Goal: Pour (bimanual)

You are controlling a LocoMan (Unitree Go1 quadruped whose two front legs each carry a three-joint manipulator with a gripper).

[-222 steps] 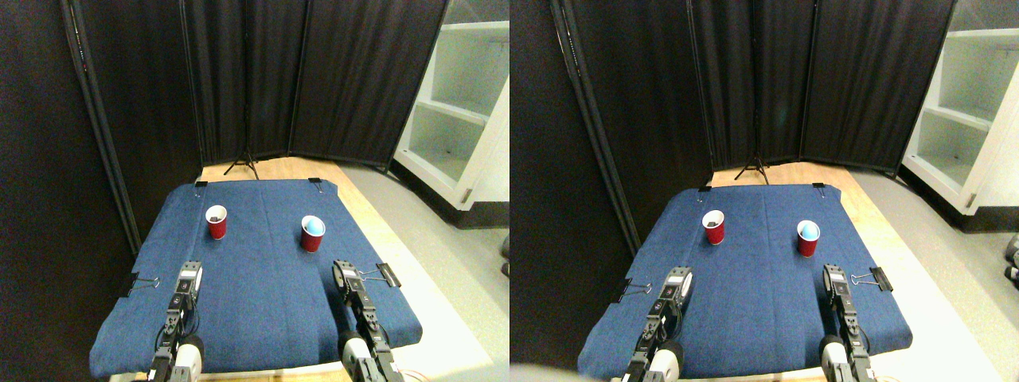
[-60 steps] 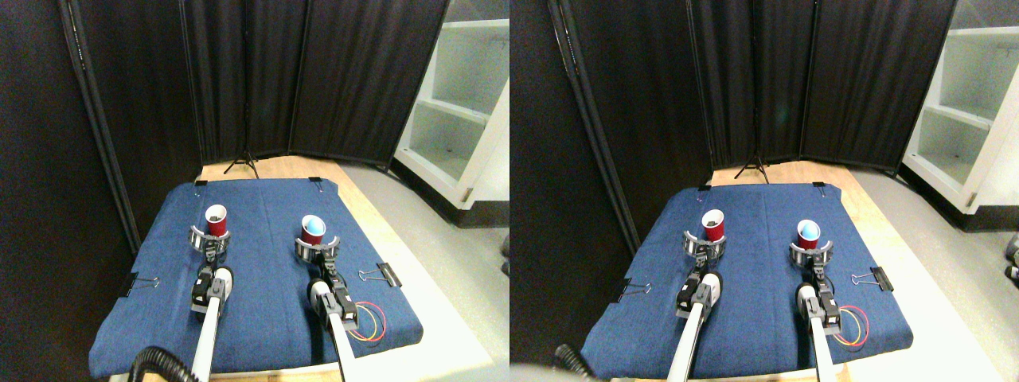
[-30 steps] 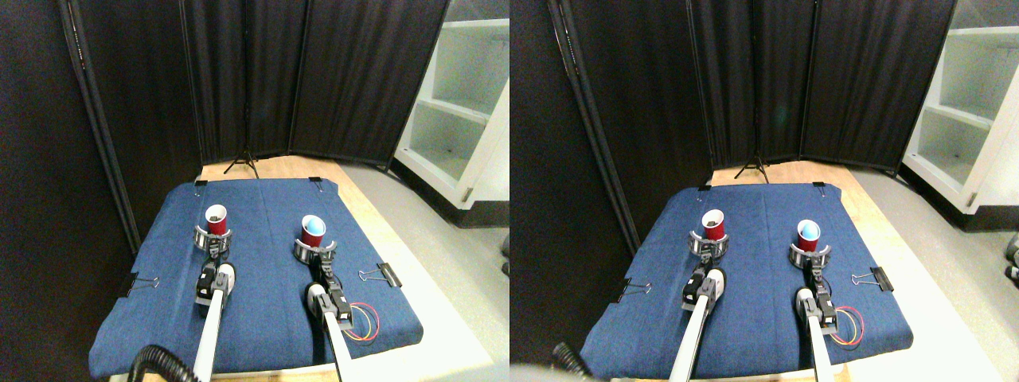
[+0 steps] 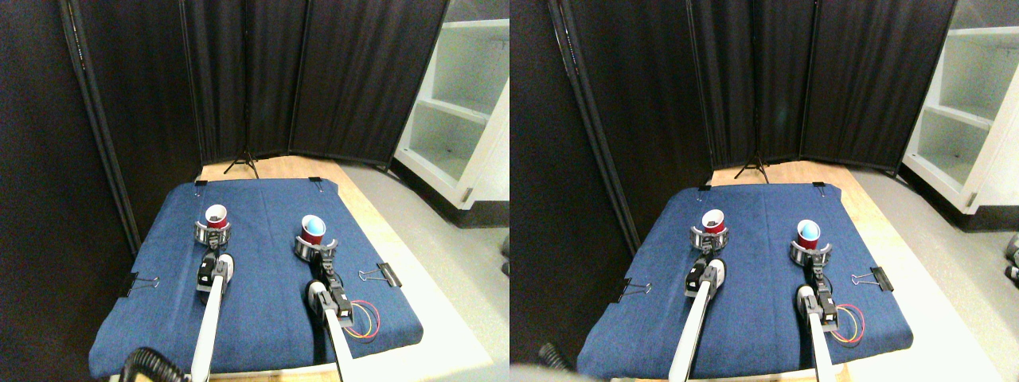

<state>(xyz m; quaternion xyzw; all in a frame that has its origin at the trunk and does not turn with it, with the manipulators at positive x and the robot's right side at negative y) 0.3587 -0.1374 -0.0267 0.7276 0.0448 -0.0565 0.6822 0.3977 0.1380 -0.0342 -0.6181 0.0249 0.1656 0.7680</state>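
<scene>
Where curtains [image 4: 263, 72] hang, seemingly black cloth [image 4: 255, 294].

1. Your left arm reaches forward from the bottom edge, pale link straight; left pincer [image 4: 212, 234] ends in a curved grey ring, level.
2. Your right arm likewise extended; right pincer [image 4: 313, 248] level, coloured wires looping beside the wrist.

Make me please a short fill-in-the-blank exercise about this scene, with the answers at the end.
1. Both cups are ___ on the outside.
2. The left cup and the right cup stand on a ___ cloth.
3. Something pale ___ shows inside the right cup.
4. The left gripper and the right gripper each sit at the ___ part of a cup.

Answers: red; blue; blue; lower
</scene>
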